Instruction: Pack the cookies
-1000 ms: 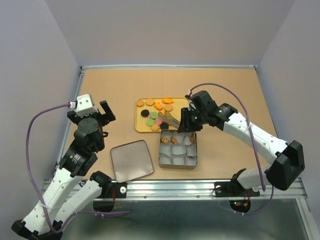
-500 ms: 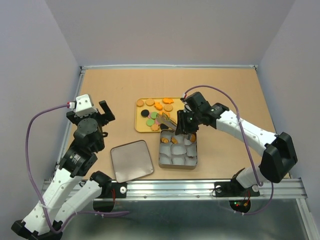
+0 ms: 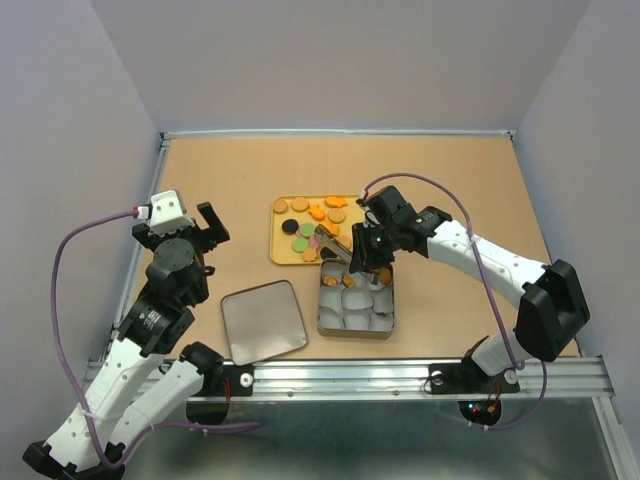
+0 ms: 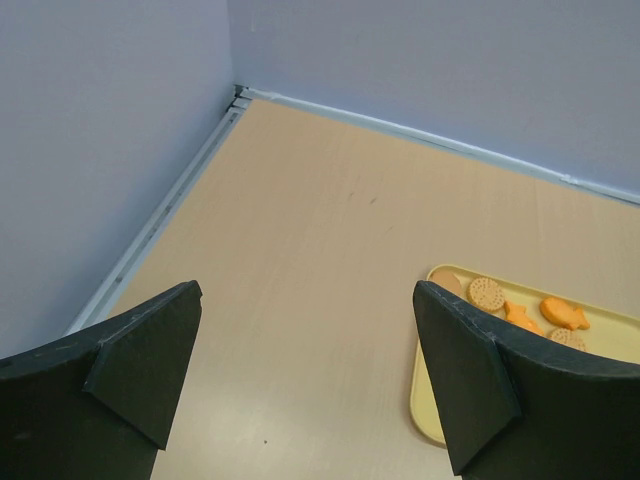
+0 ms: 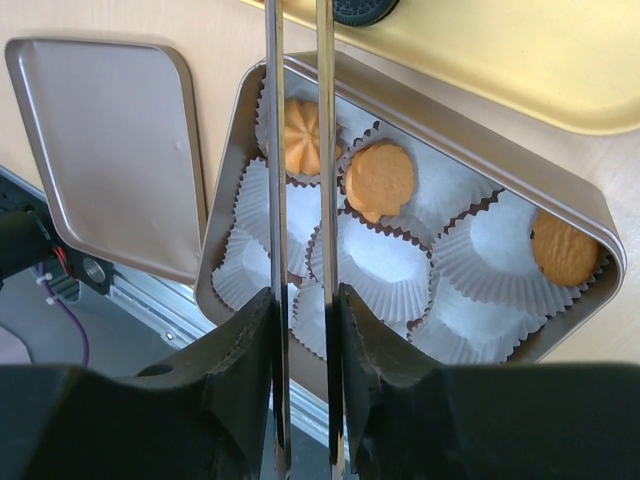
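Right wrist, right claw [image 5: 305, 320] clamping tongs [image 5: 272, 150] over tin [image 5: 470, 140]

- Top external: fixed high behind the arm bases, facing forward and down. Far out, takes in whole desk [image 3: 240, 170], tray [image 3: 281, 252], tin [image 3: 322, 322] and lid [image 3: 263, 320].
- Left wrist: high over the desk, facing the far left corner through the gap of left claw [image 4: 307, 290]. Shares one tray corner with top view.
- Right wrist: very close, looking steeply down along tongs [image 5: 272, 150] gripped in right claw [image 5: 305, 320]. Shares tin, lid and tray edge with top view.
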Controlling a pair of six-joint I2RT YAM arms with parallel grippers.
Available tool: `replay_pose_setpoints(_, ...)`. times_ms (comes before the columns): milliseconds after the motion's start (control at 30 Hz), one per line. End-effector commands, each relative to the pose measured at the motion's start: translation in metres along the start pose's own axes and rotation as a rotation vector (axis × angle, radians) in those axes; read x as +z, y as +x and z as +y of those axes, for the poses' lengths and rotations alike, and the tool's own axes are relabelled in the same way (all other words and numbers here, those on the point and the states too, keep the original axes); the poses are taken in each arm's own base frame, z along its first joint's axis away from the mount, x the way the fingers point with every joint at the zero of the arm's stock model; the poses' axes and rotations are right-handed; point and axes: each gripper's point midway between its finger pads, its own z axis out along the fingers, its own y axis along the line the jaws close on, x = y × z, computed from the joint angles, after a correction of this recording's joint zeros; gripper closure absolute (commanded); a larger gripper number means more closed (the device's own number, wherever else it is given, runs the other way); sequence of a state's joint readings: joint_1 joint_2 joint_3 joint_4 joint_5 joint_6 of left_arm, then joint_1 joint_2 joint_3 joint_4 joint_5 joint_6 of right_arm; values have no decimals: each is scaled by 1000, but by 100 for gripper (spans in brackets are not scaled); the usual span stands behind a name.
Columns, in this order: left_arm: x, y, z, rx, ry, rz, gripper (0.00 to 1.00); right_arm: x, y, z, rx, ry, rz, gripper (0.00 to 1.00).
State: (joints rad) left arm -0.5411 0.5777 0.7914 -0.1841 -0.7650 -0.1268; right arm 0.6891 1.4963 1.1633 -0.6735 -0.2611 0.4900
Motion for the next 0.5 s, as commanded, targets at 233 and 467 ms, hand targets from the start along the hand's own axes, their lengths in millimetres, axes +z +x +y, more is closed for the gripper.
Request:
replay_pose_setpoints(233, -2, -10, 8, -26, -27, -49, 1, -21, -21, 16, -44, -29, -108, 74)
replay_pose_setpoints(467, -1, -10, 7, -21, -26, -46, 1, -84, -63, 38, -88, -1, -268, 74)
